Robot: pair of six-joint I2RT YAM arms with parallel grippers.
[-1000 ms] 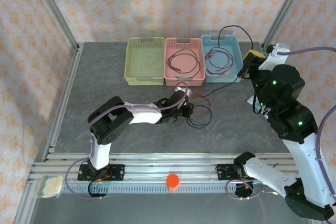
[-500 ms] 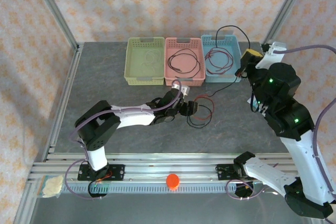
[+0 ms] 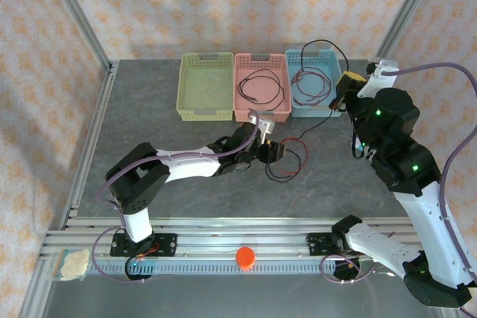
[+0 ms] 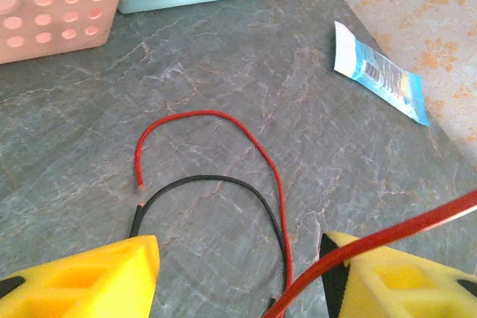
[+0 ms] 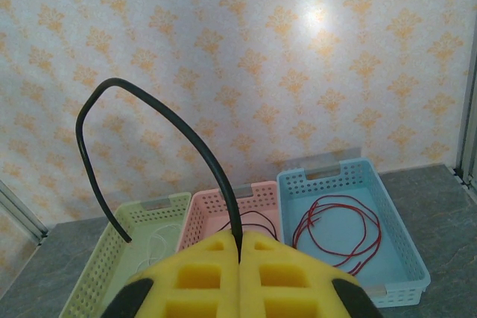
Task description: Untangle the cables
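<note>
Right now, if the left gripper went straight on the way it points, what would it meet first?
Probably the black cable loop on the table, just ahead of the left gripper, then the red loop beyond; depth is unclear.

bright, even light; glare on wallpaper [image 5: 317,14].

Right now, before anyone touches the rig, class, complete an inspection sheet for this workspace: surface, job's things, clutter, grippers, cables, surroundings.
Surface: grey marbled table.
Job's things: loose red cable and loose black cable on the table; coiled red cable in blue basket, black coil in pink basket, pale cable in green basket.
Clutter: blue-white packet at the table edge; orange disc on the front rail.
Grippers: left gripper open above the loose cables; right gripper raised, shut on the held black cable.
Cables: purple-grey arm cable off the right arm.
Surroundings: patterned wallpaper, aluminium frame.
</note>
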